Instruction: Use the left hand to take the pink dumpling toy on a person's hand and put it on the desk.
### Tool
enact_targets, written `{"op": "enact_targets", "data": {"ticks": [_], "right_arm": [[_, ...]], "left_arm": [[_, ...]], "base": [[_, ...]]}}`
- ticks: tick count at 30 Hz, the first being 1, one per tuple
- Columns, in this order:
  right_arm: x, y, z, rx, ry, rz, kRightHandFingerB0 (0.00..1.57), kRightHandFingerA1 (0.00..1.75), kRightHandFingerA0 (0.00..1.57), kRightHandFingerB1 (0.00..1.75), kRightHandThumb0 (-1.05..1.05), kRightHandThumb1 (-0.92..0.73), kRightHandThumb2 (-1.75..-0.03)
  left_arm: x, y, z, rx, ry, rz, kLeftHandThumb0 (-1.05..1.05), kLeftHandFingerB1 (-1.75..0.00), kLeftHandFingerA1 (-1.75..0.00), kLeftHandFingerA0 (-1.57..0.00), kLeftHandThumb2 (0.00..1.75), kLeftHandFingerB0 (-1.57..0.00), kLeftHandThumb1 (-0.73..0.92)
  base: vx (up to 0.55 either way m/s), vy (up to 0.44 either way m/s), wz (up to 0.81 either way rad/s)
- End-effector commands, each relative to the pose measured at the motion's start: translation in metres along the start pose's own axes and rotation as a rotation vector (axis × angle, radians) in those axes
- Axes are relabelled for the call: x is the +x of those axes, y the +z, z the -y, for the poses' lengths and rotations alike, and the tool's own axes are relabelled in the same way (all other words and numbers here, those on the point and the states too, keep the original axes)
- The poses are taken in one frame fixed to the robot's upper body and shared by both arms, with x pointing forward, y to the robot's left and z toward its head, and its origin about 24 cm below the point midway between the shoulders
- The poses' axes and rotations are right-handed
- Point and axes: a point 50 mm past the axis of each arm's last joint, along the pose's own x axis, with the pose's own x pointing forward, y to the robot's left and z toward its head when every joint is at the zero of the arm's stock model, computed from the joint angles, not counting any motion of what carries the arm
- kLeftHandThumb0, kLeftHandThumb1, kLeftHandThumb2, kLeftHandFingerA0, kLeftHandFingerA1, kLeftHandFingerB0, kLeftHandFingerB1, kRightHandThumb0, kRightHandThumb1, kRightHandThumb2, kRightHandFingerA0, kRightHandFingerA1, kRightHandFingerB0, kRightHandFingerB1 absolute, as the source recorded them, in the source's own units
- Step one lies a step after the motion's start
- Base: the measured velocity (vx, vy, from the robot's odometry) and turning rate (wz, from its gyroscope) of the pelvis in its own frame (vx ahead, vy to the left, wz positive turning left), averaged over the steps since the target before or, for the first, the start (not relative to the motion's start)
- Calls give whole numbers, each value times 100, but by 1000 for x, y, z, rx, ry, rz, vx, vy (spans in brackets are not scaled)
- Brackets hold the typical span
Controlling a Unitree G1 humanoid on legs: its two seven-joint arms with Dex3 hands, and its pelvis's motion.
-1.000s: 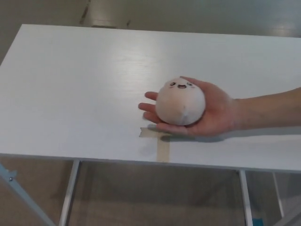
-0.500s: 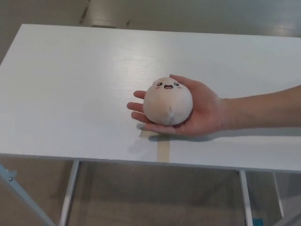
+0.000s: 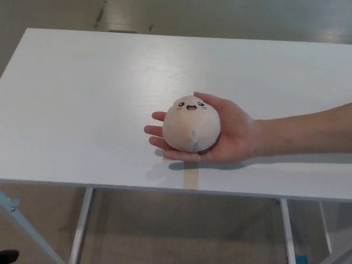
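You are looking at the round, pale pink plush dumpling toy [image 3: 191,124] just below and right of the frame's centre. It has a small stitched face on its upper side, with two dark eyes, an open mouth and faint pink cheeks, and a seam runs down its front. It rests in the upturned palm of a person's hand [image 3: 223,133], whose fingers stick out past the toy toward the left of the frame and whose thumb curves up along the toy's upper right. The bare forearm [image 3: 308,129] runs off the right edge of the picture.

The hand and toy sit over the front part of a white rectangular desk [image 3: 82,104], which fills most of the frame from the upper left to the right edge. You cannot tell whether the back of the hand touches the desktop or hovers just above it; a soft shadow lies directly under it. A strip of beige tape [image 3: 191,175] shows on the desktop just below the hand, running down to the front edge.

Of your robot's hands, only a dark tip of the left one appears in the picture, at the bottom left corner, so you have no way to tell whether their fingers are spread or closed.

Below the front edge you see the desk's pale metal legs [image 3: 81,225] and a grey-brown floor [image 3: 181,231]. More floor shows along the top of the frame.
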Motion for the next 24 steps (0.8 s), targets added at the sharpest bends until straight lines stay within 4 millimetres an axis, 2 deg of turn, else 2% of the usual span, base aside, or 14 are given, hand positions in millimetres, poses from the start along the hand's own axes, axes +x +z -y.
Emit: {"op": "enact_targets", "data": {"ticks": [1,4,5,6,7,10,12,14,16,18,19,21,22,24], "right_arm": [[0,-4,2,-1,-2,-3,57,49,77,43,-18,-67,-60],[0,-4,2,-6,-1,-5,57,49,77,43,-18,-67,-60],[0,-3,2,-10,1,-4,56,49,77,43,-18,-68,-60],[0,-3,2,-10,1,-4,56,49,77,43,-18,-68,-60],[0,-3,2,-15,3,-1,56,49,77,43,-19,-68,-60],[0,-1,4,-16,-3,1,56,49,77,43,-18,-67,-60],[0,-1,4,-14,-5,1,56,49,78,43,-18,-67,-60],[1,-1,6,-10,-10,-1,56,50,78,43,-18,-67,-60],[1,-1,5,-2,-10,0,56,50,79,43,-18,-67,-60],[1,-1,5,-2,-10,-1,56,50,79,43,-18,-67,-60],[0,-2,4,-3,-7,-5,56,50,79,43,-18,-67,-59],[0,-2,3,-9,-5,-5,56,50,79,43,-18,-67,-59],[0,-2,3,-9,-5,-5,56,50,79,43,-18,-67,-59],[0,-2,3,-18,-5,-2,56,50,79,43,-18,-67,-59]], "left_arm": [[-23,6,-11,26,-153,215,-39,-46,-52,-58,69,-45,47],[-39,8,-18,20,-147,272,-40,-46,-51,-57,69,-45,46],[-53,8,-24,24,-136,315,-41,-47,-51,-56,69,-46,45],[-53,8,-24,24,-136,315,-41,-47,-51,-56,69,-46,45],[-71,9,-31,31,-124,368,-41,-47,-51,-56,69,-47,45],[-104,14,-45,51,-122,468,-43,-47,-52,-56,69,-47,45],[-114,18,-49,57,-127,498,-42,-47,-52,-56,69,-47,44],[-130,27,-58,66,-136,560,-42,-47,-52,-57,69,-47,44],[-158,49,-75,57,-137,704,-42,-48,-54,-57,69,-45,44],[-163,53,-77,52,-139,725,-42,-48,-54,-57,69,-45,44],[-192,74,-85,-2,-154,884,-44,-48,-56,-56,69,-41,42],[-211,89,-87,-31,-173,996,-46,-48,-58,-55,70,-38,42],[-211,89,-87,-31,-173,996,-46,-48,-58,-55,70,-38,42],[-232,111,-87,-51,-198,1145,-47,-46,-59,-55,69,-34,40]], "base": [[0,0,0],[0,0,0],[0,0,0],[0,0,0],[0,0,0],[0,0,0],[0,0,0],[0,0,0],[0,0,0],[0,0,0],[0,0,0],[0,0,0],[0,0,0],[0,0,0]]}}
